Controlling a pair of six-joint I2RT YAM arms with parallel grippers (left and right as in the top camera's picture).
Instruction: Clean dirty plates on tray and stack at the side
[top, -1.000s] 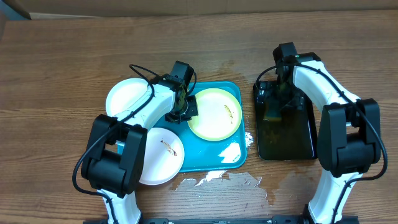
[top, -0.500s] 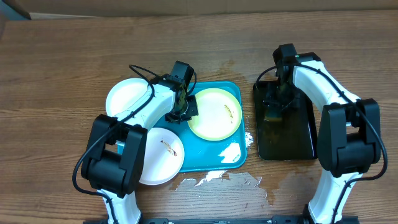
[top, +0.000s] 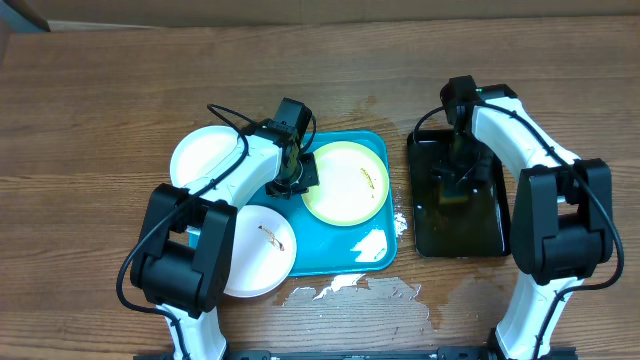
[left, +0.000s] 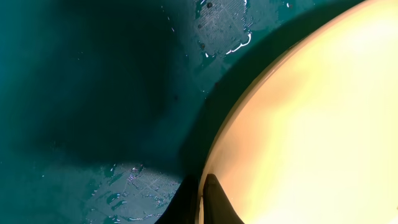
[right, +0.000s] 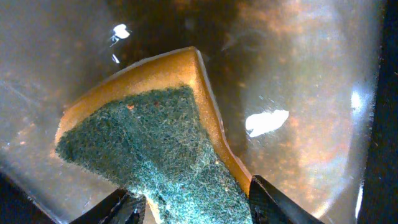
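Note:
The teal tray (top: 340, 250) holds the yellow-green rimmed plate (top: 346, 183), which has a dark smear. My left gripper (top: 299, 178) is shut on that plate's left rim (left: 214, 149), seen up close over the wet tray floor (left: 74, 93). One white plate (top: 207, 155) lies at the tray's upper left. Another white plate (top: 262, 250) with a dark smear lies at the tray's lower left. My right gripper (right: 193, 208) is closing on a yellow sponge with a green scrub face (right: 155, 130) in the black tray (top: 460, 215).
The black tray (right: 298, 74) holds brownish water. White foam and water patches (top: 350, 285) lie on the table in front of the teal tray and on its near corner (top: 372, 243). Cables run along both arms.
My right gripper has shifted a little toward the near side inside the black tray with the sponge. The left arm and the plates have not moved.

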